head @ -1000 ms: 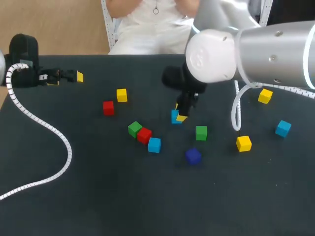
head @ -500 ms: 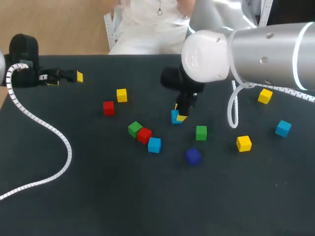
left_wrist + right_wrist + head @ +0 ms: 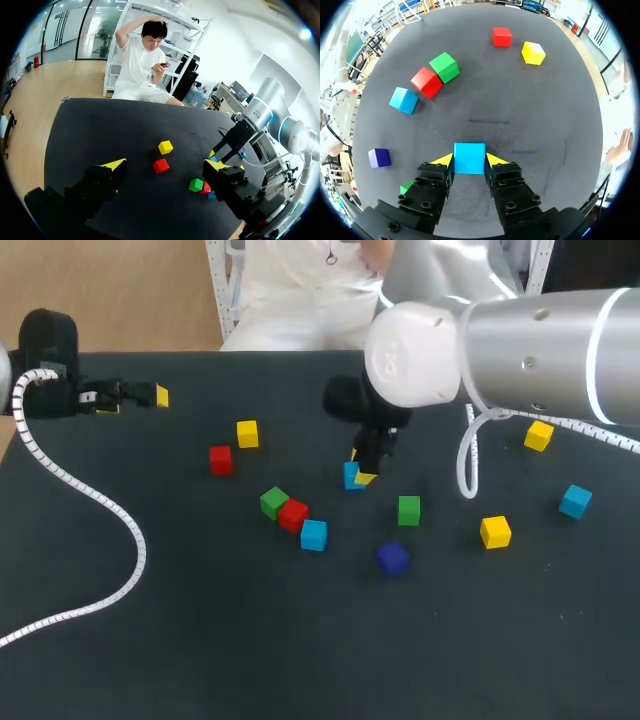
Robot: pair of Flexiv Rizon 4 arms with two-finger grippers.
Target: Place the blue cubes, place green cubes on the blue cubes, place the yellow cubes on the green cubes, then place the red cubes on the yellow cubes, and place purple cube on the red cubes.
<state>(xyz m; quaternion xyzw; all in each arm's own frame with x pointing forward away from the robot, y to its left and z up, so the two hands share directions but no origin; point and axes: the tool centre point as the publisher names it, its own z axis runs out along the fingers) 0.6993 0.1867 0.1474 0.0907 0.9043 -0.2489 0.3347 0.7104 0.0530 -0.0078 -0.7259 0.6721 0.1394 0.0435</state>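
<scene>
R gripper (image 3: 469,165) pinches blue cube (image 3: 469,158) at table (image 3: 200,660) centre; L gripper (image 3: 165,165) spread near edge.

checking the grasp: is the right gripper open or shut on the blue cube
Shut: right gripper presses both yellow fingertips on opposite sides of the small blue cube.

Plain dark table (image 3: 220,640), with coloured cubes scattered on it
The top is matte black with a faint grainy texture that shows up close in the right wrist view. Its far edge runs straight across the head view. Light lands on it evenly, with only soft shadows.
</scene>
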